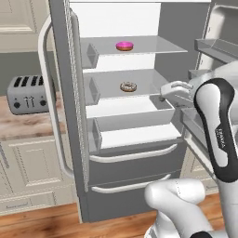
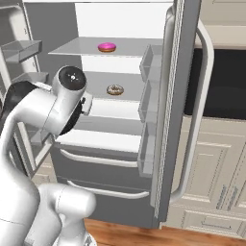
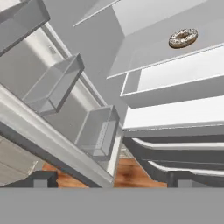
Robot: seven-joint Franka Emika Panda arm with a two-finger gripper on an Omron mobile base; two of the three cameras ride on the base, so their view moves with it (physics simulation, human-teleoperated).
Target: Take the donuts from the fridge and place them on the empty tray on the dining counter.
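The fridge [image 1: 135, 167] stands with both doors swung open. A pink-iced donut [image 1: 124, 45] lies on the upper shelf, also seen from the right [image 2: 106, 46]. On the shelf below rests a white speckled donut [image 1: 128, 86] [image 2: 115, 89] [image 3: 183, 38]. My gripper [image 1: 163, 94] hangs at the fridge's right side, to the right of the speckled donut and apart from it. In the hand view its fingertips [image 3: 43, 178] stand wide, open with nothing between them. The empty tray and the dining counter are out of view.
A white drawer [image 1: 139, 116] juts out under the donut shelf. The open doors carry bins [image 1: 216, 46] [image 2: 149, 62] and long curved handles [image 2: 199, 120]. A grey toaster [image 1: 28, 94] sits on the wooden counter at the left. Cream cabinets [image 2: 211, 163] flank the fridge.
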